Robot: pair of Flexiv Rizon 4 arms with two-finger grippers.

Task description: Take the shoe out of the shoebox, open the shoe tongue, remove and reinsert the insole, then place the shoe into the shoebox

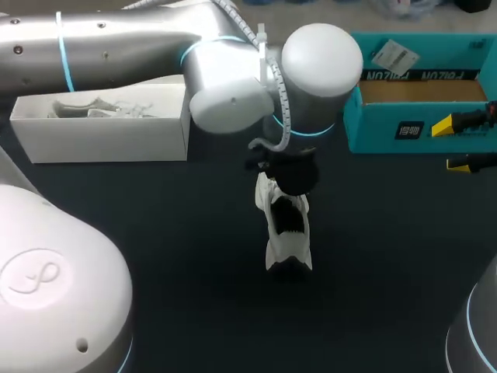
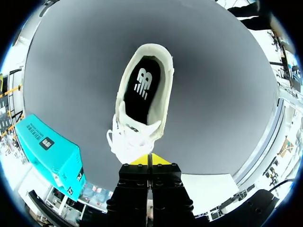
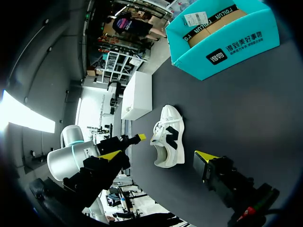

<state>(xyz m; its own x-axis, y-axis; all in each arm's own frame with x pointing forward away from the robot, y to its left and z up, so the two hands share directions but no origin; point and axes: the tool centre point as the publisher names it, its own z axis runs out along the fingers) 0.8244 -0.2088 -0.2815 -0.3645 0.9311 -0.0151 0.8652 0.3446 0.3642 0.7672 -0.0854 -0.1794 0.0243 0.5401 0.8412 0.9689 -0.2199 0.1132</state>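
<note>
Shoe [image 1: 286, 225] out of shoebox [image 1: 419, 128], upright on table [image 1: 171, 233], insole [image 2: 142, 92] in place. Left gripper [image 2: 150, 160] clenched at lace end; whether nipping tongue, cannot tell. Right gripper [image 1: 452, 144] spread, empty, by shoebox. Probably remaining: tongue, insole, reboxing.

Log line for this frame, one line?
shoe: on table, outside shoebox | insole: in shoe | left fingers: shut, at laces | right fingers: open, clear of shoe

Silvery left arm [image 1: 116, 39] wears blue rings; its pincer [image 2: 150, 160] is black, yellow-tipped.
</note>
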